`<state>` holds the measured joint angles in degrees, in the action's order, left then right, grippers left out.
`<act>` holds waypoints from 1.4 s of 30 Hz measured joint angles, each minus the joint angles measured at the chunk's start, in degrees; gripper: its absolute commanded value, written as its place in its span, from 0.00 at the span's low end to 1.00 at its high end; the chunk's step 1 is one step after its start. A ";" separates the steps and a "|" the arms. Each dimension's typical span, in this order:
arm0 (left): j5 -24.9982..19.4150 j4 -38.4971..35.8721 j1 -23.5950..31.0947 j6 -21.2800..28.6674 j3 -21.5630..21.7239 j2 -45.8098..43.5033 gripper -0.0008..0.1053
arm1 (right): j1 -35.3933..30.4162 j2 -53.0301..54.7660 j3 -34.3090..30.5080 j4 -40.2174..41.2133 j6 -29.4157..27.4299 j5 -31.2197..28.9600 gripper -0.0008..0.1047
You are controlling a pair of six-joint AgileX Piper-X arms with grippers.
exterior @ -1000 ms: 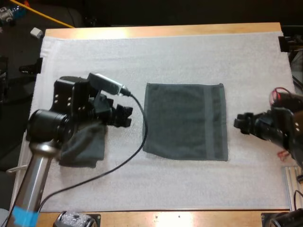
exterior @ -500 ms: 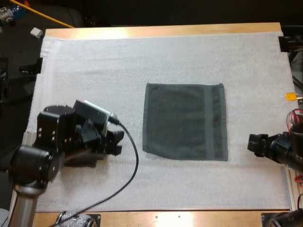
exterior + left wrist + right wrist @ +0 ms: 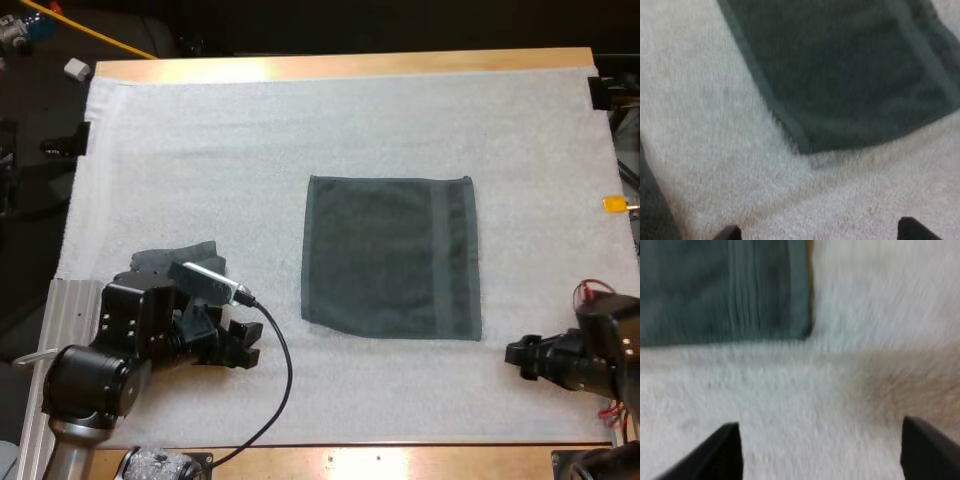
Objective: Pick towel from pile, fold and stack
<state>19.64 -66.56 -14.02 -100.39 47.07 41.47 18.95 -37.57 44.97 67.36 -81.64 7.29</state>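
Flat towel: the flat towel (image 3: 390, 258) lay spread open in the middle of the mat (image 3: 300, 120), not yet folded.
Crumpled towel: the crumpled towel (image 3: 175, 258) sat well to the left of the flat towel, apart from it.
Left gripper: the left gripper (image 3: 245, 345) stood off the flat towel's near left corner, fingers (image 3: 727, 233) wide apart and holding nothing.
Right gripper: the right gripper (image 3: 518, 352) stood off the flat towel's near right corner, fingers (image 3: 725, 450) also spread wide and empty.
Change: within the last second both grippers had drawn back from the flat towel's side edges toward its near edge, and the left arm had uncovered the far part of the crumpled towel.
Meaning: spreading looked finished; the arms seemed to be lining up on the flat towel's near corners, probably for the first fold.
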 measured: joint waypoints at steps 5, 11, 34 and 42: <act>0.00 1.24 -0.01 -0.32 -2.37 0.00 0.58 | 0.00 -2.44 -7.10 -6.43 2.53 3.12 0.61; 1.83 1.47 -0.01 -0.32 -1.84 0.00 0.58 | 0.00 -4.99 -10.39 -16.61 9.36 3.11 0.62; 4.26 2.38 -0.01 -1.21 -1.75 0.00 0.57 | -0.31 -30.19 -11.76 -35.72 16.25 9.50 0.62; 4.61 2.38 -0.01 -1.21 -1.75 0.00 0.58 | -0.31 -33.74 -11.59 -38.92 19.38 12.43 0.39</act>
<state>24.25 -64.19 -14.03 -101.60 45.32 41.47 18.64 -71.31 33.38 28.44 -62.25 19.71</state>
